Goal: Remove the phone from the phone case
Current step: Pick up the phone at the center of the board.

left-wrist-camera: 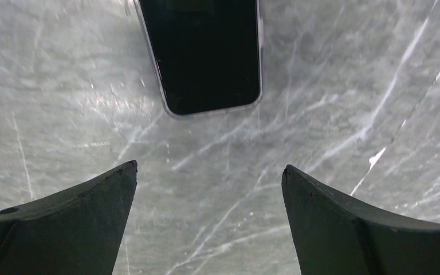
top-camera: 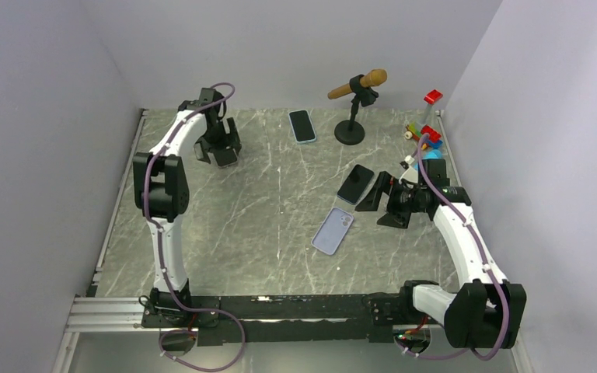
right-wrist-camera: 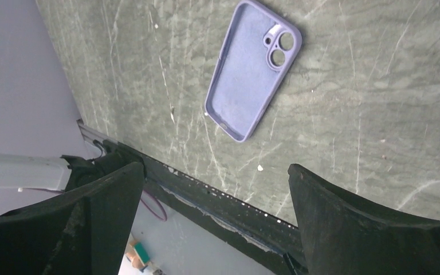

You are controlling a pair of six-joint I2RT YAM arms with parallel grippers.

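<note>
An empty lilac phone case lies inside-up mid-table; it also shows in the right wrist view. A bare black phone lies just beyond it. My right gripper is open and empty, beside the black phone's right edge; in its own view it hangs over the table. My left gripper is open at the far left, low over the table. In its own view a dark-screened phone in a clear case lies just ahead of the fingertips, untouched. Another phone in a blue case lies at the back.
A microphone on a round black stand stands at the back right. Small coloured toys sit in the far right corner. Walls close the left, back and right sides. A black rail runs along the front edge.
</note>
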